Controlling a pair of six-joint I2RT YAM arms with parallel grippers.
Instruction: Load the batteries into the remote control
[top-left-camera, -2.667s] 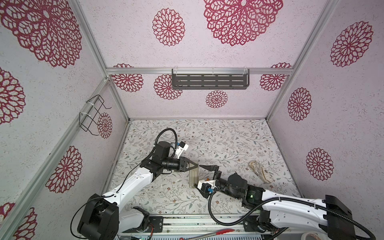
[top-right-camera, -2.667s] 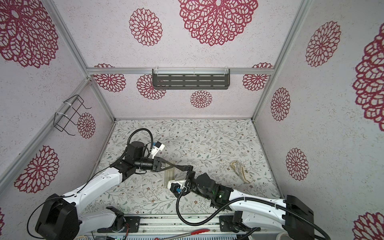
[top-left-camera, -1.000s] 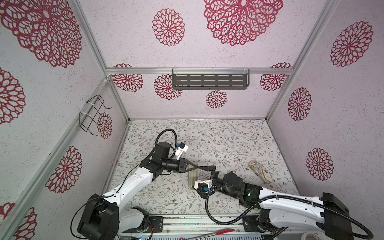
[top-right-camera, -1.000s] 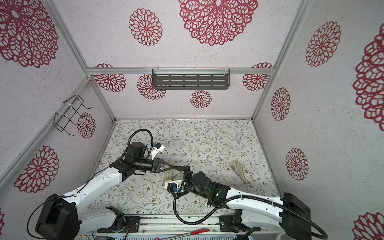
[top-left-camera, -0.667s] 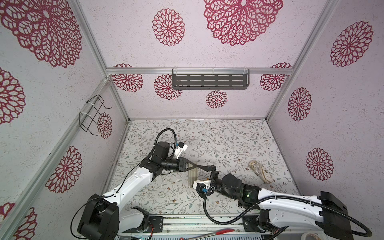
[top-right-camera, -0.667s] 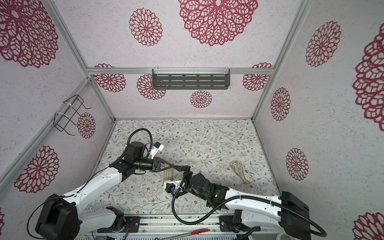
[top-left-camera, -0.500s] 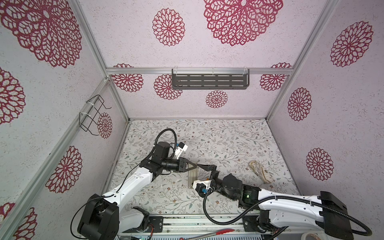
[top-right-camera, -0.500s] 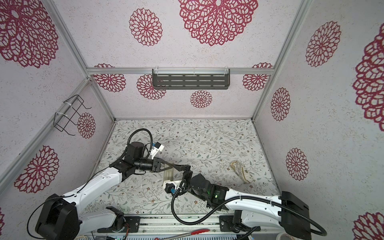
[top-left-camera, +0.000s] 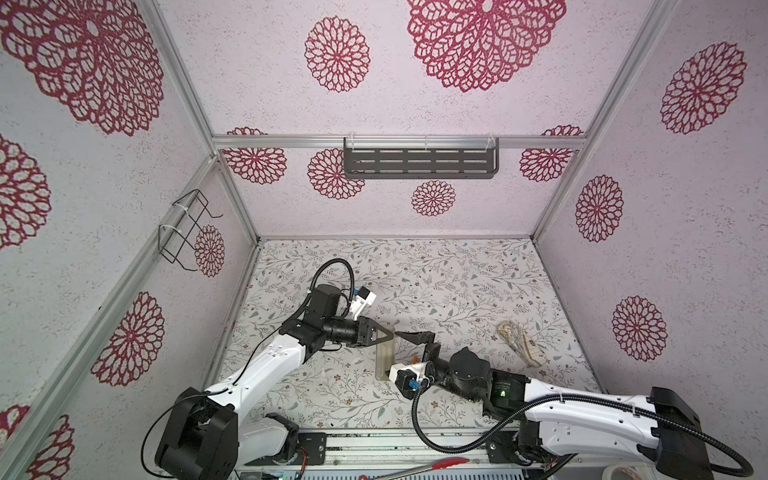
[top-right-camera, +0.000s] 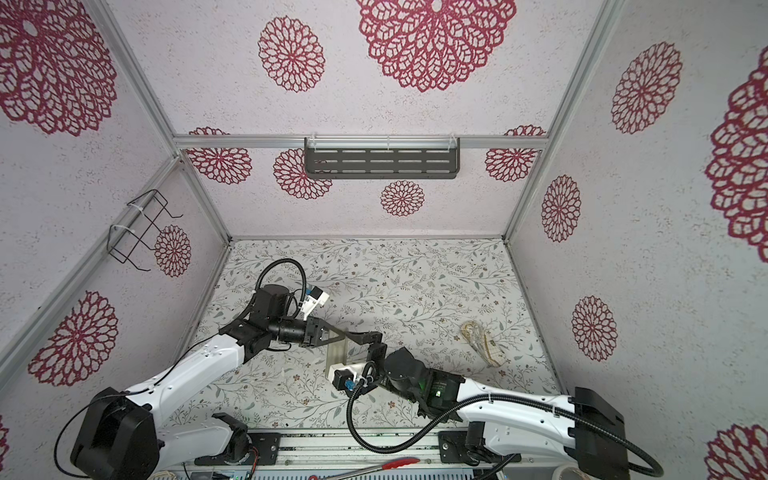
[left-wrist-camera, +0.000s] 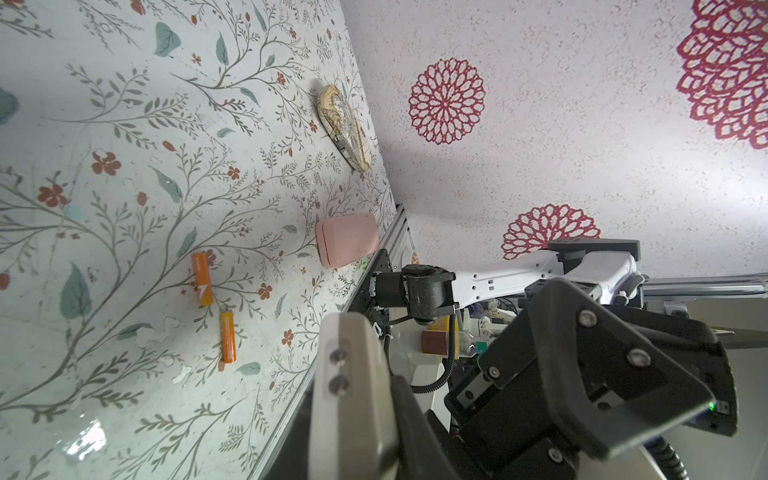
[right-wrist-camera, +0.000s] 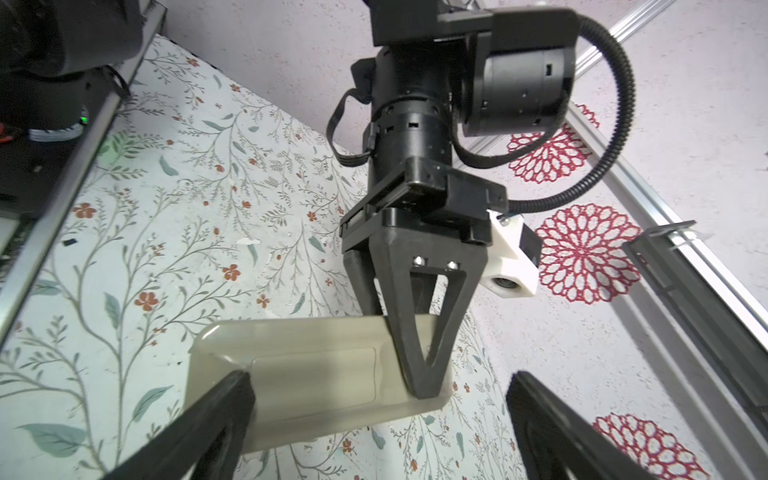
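My left gripper (top-left-camera: 388, 335) is shut on one end of the remote control (top-left-camera: 384, 358), which it holds off the floral table. In the right wrist view the remote's plain beige back (right-wrist-camera: 316, 374) with its cover panel faces the camera, and the left gripper's fingers (right-wrist-camera: 424, 365) pinch its far end. My right gripper (right-wrist-camera: 378, 415) is open and wide at the remote's free end. One of its fingers (right-wrist-camera: 216, 419) overlaps that end, and I cannot tell if it touches. Two orange batteries (left-wrist-camera: 202, 279) (left-wrist-camera: 228, 336) lie on the table in the left wrist view.
A pink rounded pad (left-wrist-camera: 347, 239) lies near the table's front edge, beyond the batteries. A patterned beige pouch (top-left-camera: 519, 344) lies at the right of the table, also seen in the second top view (top-right-camera: 482, 344). A grey shelf (top-left-camera: 419, 163) hangs on the back wall.
The right arm has barely moved, keeping its open gripper at the remote's free end. The left arm holds the remote where it was.
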